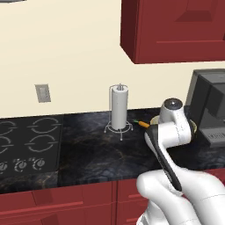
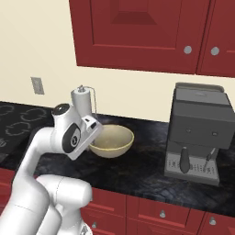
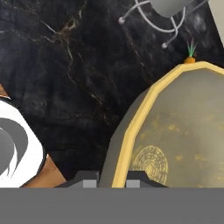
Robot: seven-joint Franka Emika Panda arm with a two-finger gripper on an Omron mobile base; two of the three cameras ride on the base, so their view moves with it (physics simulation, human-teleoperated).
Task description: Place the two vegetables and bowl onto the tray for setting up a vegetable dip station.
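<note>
Hand view: bowl [image 3: 175, 131] rim sits between claw [image 3: 112, 178] fingertips.

The robot's arm covers most of the bowl [image 1: 154, 120] in the left base view, leaving a sliver of rim, and hides the carrot's [image 1: 143, 124] far end. In the hand view the bowl hides nearly all the carrot. The right edge cuts the coffee machine [image 1: 210, 110]; the stove [image 1: 26, 145] runs off left.
</note>
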